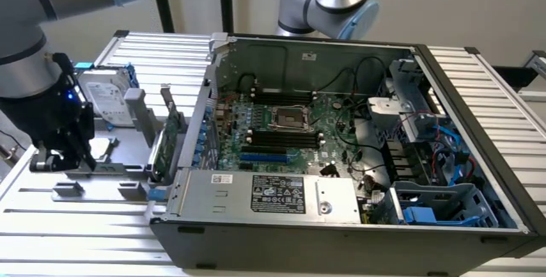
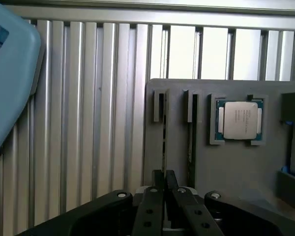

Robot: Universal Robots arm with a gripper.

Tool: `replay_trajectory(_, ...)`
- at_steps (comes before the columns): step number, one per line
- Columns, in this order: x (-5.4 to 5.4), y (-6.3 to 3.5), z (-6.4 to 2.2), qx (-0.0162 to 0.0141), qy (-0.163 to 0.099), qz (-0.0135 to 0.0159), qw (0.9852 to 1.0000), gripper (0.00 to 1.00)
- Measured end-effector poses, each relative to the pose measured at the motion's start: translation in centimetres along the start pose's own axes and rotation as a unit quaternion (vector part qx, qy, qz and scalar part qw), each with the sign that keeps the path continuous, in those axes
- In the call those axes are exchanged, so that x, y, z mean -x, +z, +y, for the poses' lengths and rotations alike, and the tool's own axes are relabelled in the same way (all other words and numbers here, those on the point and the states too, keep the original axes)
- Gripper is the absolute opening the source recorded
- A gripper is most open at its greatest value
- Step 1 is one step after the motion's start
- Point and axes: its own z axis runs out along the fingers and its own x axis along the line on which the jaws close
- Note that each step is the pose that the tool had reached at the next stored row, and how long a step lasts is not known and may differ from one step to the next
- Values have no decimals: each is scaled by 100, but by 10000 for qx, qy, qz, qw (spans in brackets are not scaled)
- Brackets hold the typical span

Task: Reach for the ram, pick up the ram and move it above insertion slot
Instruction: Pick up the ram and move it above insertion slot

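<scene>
Black pincer point(image 2: 163, 180) above slotted grey tray point(image 2: 226, 167)

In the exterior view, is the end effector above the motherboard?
No, the end effector is over the gray tray at the exterior view's left, outside the computer case.

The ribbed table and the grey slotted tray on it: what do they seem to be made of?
The ribbed table looks like bare aluminium: silvery, with bright glints along its grooves. The grey slotted tray looks like matte plastic, perhaps printed: even grey, no shine; painted metal cannot be ruled out.
</scene>
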Motion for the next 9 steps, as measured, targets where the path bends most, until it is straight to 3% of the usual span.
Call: replay_trajectory(9,-5,-400,-74,0,-10,-15,10000,13)
